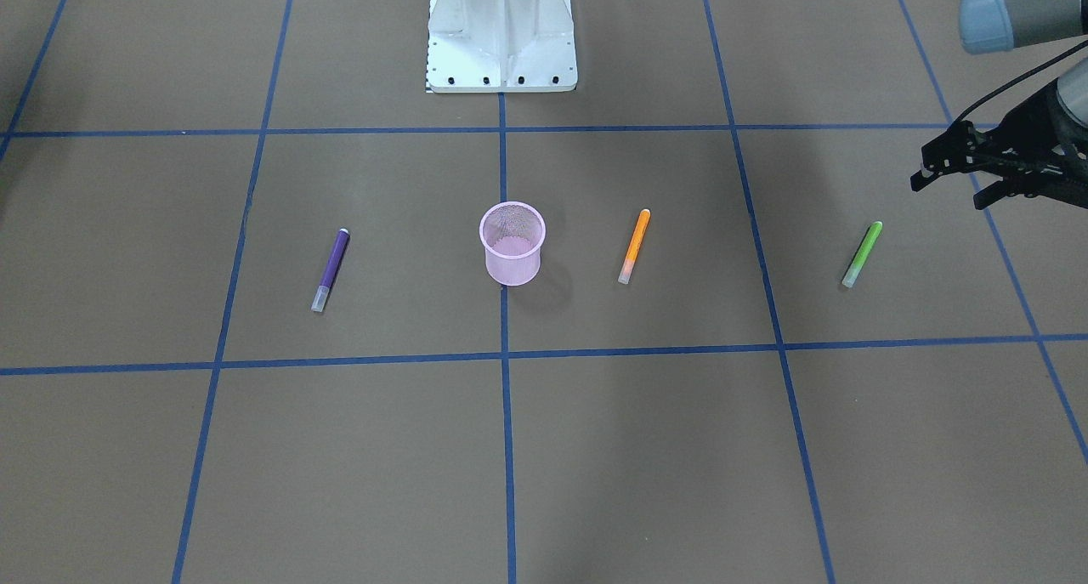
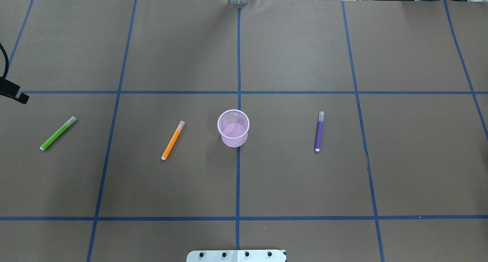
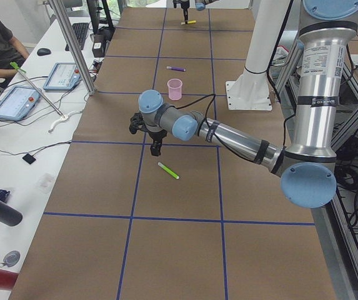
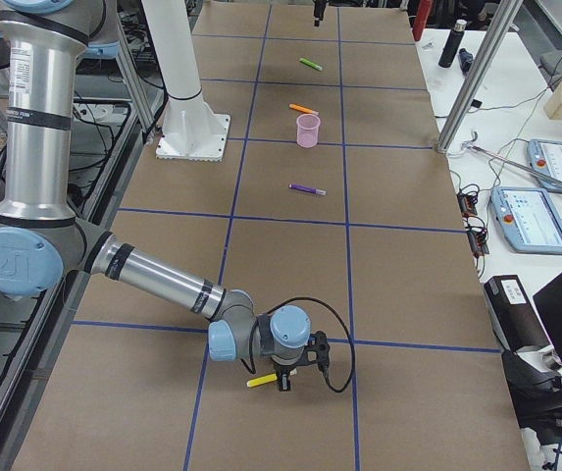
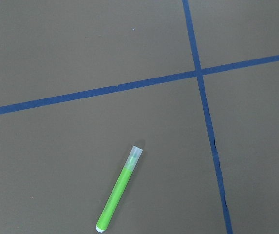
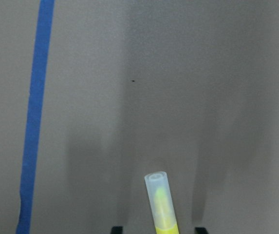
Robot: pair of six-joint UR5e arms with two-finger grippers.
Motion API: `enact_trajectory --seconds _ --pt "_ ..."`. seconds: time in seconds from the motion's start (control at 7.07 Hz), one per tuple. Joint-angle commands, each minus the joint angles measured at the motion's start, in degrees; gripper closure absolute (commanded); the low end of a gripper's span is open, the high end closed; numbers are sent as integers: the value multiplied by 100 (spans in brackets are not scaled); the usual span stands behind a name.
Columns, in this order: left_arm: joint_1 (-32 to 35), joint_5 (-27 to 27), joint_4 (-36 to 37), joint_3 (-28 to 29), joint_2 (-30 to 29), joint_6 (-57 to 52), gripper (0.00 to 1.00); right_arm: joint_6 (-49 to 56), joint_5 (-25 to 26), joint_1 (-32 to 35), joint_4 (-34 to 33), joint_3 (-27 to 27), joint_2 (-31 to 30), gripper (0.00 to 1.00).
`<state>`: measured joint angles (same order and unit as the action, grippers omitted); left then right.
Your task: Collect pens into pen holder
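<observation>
The pen holder (image 1: 512,269) stands upright at table centre, with only mesh visible inside. The purple pen (image 1: 331,269), orange pen (image 1: 634,246) and green pen (image 1: 862,253) lie flat outside it. The left gripper (image 1: 945,191) hovers near the green pen, jaws apart and empty. The right gripper (image 4: 283,379), fingers spread, straddles a yellow pen (image 6: 159,204) without contact.

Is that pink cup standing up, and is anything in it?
Upright and empty: the pen holder opens upward with only mesh showing inside. The purple pen, orange pen and green pen lie outside it.
</observation>
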<state>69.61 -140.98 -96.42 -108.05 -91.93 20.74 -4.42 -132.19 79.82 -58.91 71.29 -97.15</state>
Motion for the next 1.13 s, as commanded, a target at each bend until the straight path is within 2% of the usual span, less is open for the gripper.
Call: enact_trajectory --seconds 0.0,0.99 --pt "0 0 0 -23 9 0 0 -6 0 -2 2 -53 3 56" --pt "9 0 0 -32 9 0 0 12 0 -2 2 -176 47 56"
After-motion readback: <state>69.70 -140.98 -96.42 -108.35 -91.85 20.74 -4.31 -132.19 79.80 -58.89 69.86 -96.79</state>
